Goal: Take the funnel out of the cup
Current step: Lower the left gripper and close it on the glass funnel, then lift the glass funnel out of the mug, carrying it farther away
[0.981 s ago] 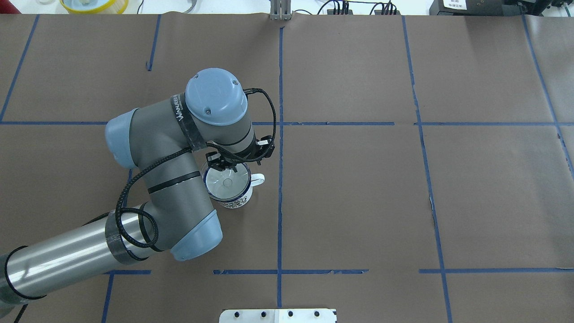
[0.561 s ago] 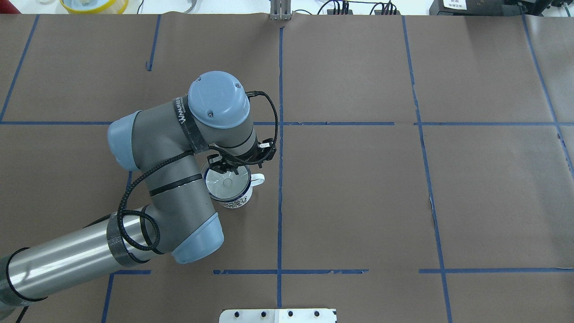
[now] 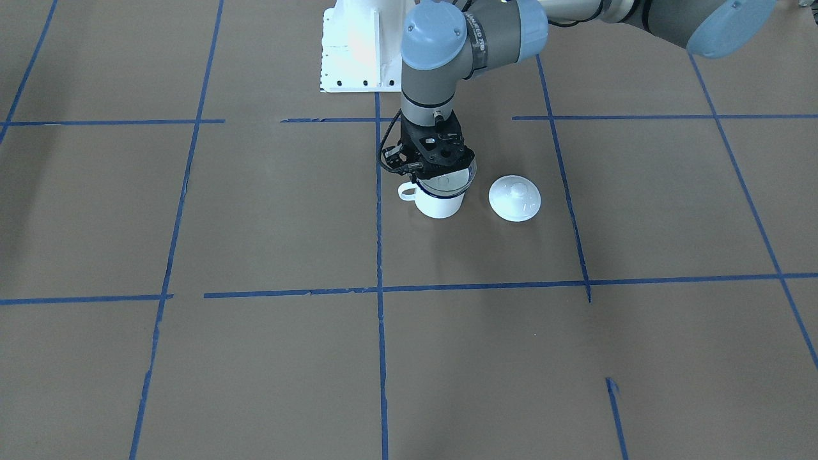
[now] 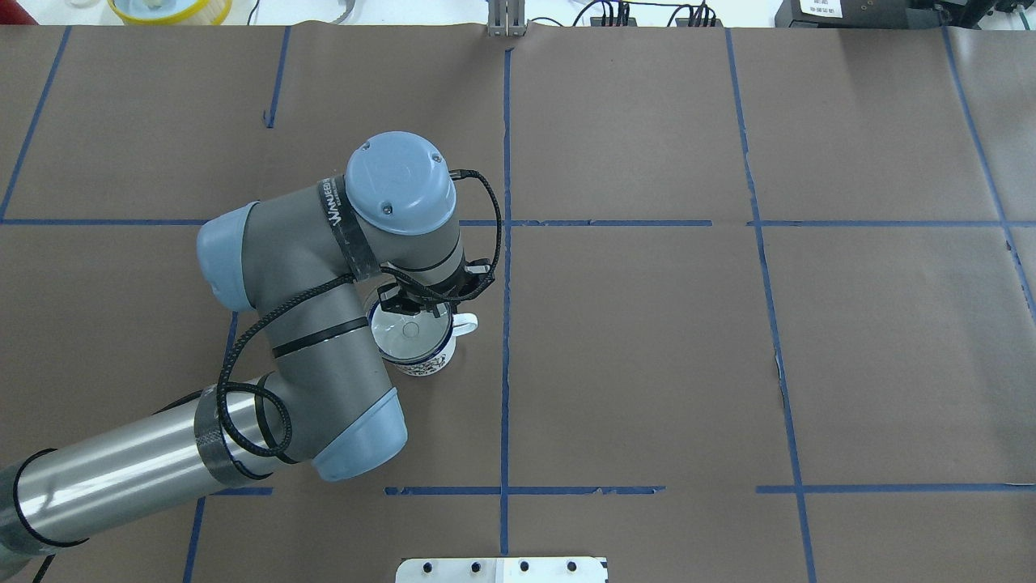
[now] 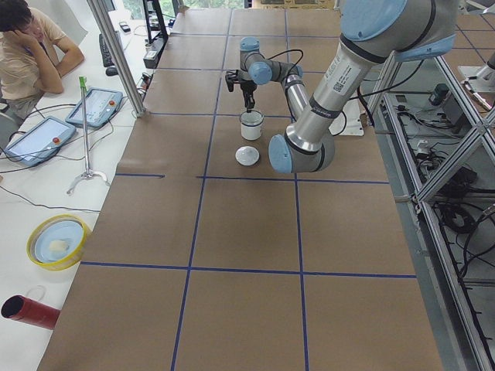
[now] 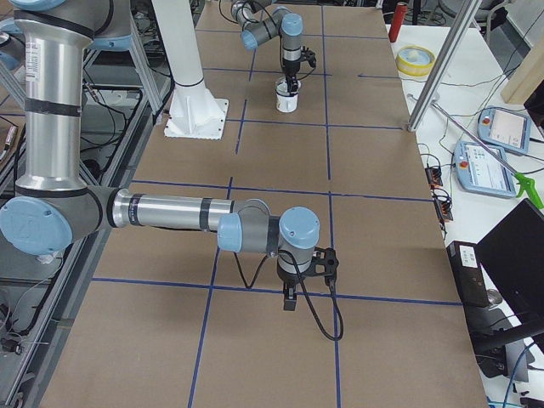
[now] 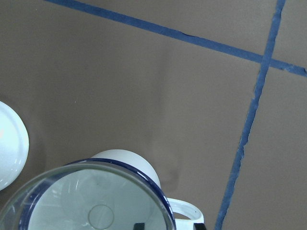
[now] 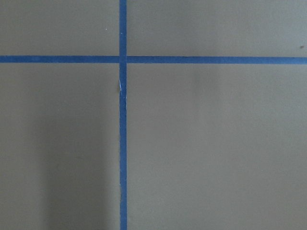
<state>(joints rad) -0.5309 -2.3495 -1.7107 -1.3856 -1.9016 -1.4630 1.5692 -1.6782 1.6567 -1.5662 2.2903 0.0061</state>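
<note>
White blue-rimmed cup (image 3: 438,204), clear funnel (image 7: 98,194)

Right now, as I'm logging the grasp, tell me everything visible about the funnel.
The funnel looks like clear plastic: a wide round cone with a small centre hole. It sits upright in the white, blue-rimmed cup, its rim just above the cup's. The left gripper, closing, straddles its rim.

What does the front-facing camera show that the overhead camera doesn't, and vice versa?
Front-facing only: the white domed lid with a knob, beside the white enamel mug with a dark blue rim, not touching it; overhead, the left arm hides it. Overhead only: the yellow round bowl past the table's far edge. Both: the mug, the clear cone-shaped funnel sitting in it, and the left tool at the funnel's rim.
</note>
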